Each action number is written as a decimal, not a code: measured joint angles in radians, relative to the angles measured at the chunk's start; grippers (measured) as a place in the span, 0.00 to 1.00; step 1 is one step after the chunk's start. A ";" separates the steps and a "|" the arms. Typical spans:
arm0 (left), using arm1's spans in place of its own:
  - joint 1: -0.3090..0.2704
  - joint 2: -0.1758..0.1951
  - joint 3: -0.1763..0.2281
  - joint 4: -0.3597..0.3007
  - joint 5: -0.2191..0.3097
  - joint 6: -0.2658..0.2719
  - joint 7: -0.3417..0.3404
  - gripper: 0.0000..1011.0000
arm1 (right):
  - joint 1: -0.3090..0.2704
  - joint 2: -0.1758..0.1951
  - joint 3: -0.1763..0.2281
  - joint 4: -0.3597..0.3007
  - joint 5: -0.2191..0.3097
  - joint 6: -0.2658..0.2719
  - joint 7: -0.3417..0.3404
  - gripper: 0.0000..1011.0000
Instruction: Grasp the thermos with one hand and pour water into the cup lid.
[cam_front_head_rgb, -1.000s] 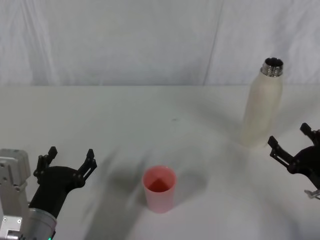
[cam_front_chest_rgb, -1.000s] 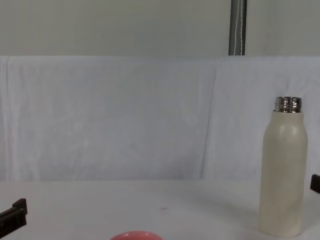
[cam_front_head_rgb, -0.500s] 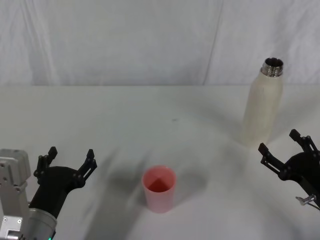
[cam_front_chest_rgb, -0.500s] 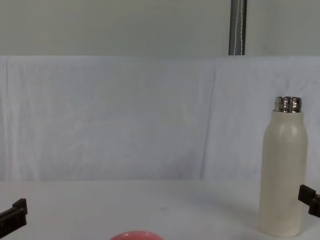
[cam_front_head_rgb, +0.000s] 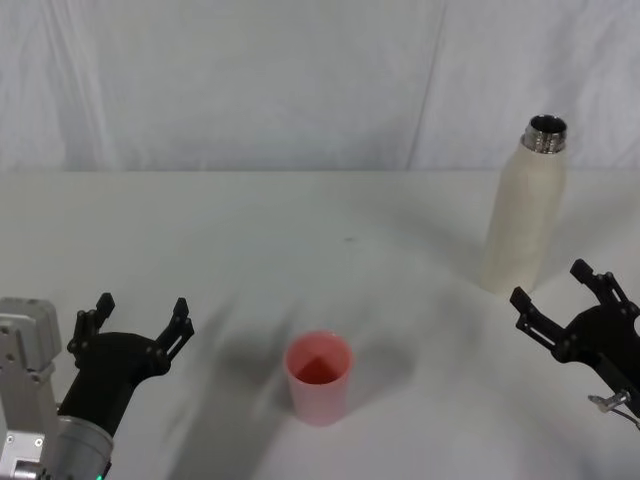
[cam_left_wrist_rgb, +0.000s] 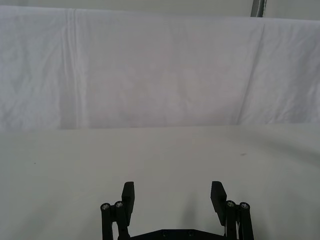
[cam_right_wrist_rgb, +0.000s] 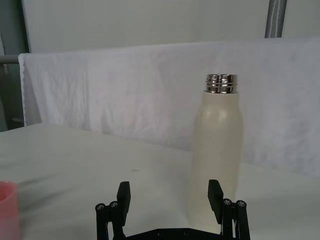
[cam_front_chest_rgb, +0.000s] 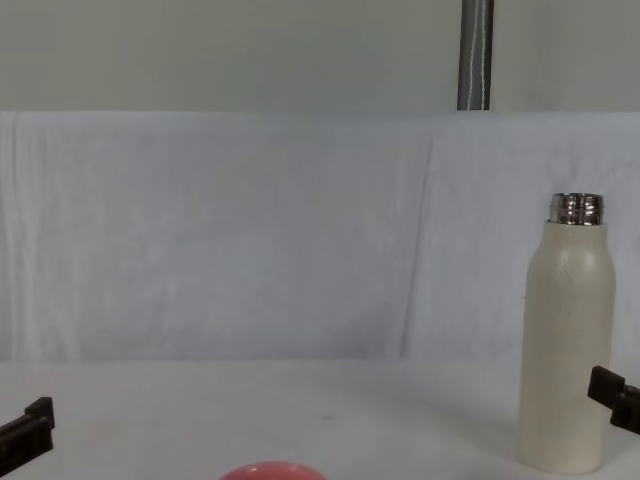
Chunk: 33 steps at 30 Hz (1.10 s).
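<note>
Thermos (cam_front_head_rgb: 524, 215) upright near the bench's far right corner: my right end effector (cam_front_head_rgb: 560, 305), spread wide, should straddle its mid-body squarely before closing.

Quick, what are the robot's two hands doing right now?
Left hand: open, holding nothing.
Right hand: open, empty, beside the thermos.

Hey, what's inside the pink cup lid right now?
The head view looks into the cup lid and shows only its darker pink bottom, no visible water. The thermos stands upright, apart from it; its contents are hidden by its walls.
</note>
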 joint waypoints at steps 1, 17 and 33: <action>0.000 0.000 0.000 0.000 0.000 0.000 0.000 0.99 | -0.001 0.001 0.000 -0.001 0.001 0.001 0.000 0.99; 0.000 0.000 0.000 0.000 0.000 0.000 0.000 0.99 | -0.016 0.014 -0.009 -0.007 0.019 0.004 0.001 0.99; 0.000 0.000 0.000 0.000 0.000 0.000 0.000 0.99 | -0.001 0.008 -0.007 0.006 0.033 0.007 -0.007 0.99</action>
